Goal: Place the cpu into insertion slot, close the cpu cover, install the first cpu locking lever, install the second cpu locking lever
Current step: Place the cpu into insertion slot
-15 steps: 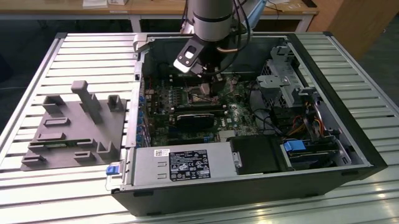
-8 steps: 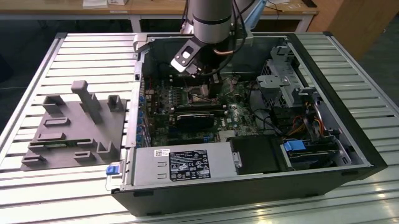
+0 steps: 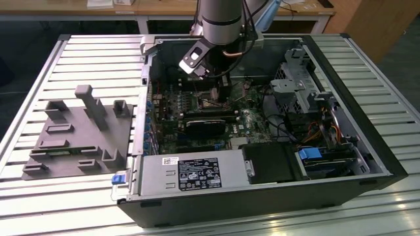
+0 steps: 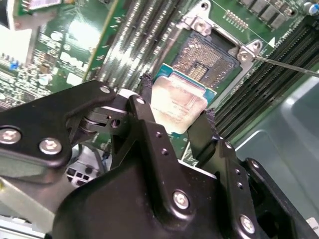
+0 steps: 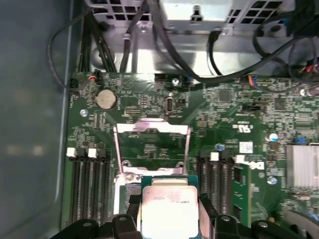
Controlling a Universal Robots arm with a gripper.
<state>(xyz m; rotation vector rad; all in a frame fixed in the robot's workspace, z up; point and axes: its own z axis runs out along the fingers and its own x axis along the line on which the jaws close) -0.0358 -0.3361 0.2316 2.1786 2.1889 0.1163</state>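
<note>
Second wrist view: hand [image 4: 177, 98] grips cpu [image 4: 174, 109]; insertion slot [image 4: 210, 56] bare nearby.

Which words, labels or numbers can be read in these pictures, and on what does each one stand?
No text can be read with certainty.
On the grey power supply, the large black label: print too small to read.
On the top of the cpu: a faint marking, not legible.
On the green circuit board, the white sticker: too small to read.
</note>
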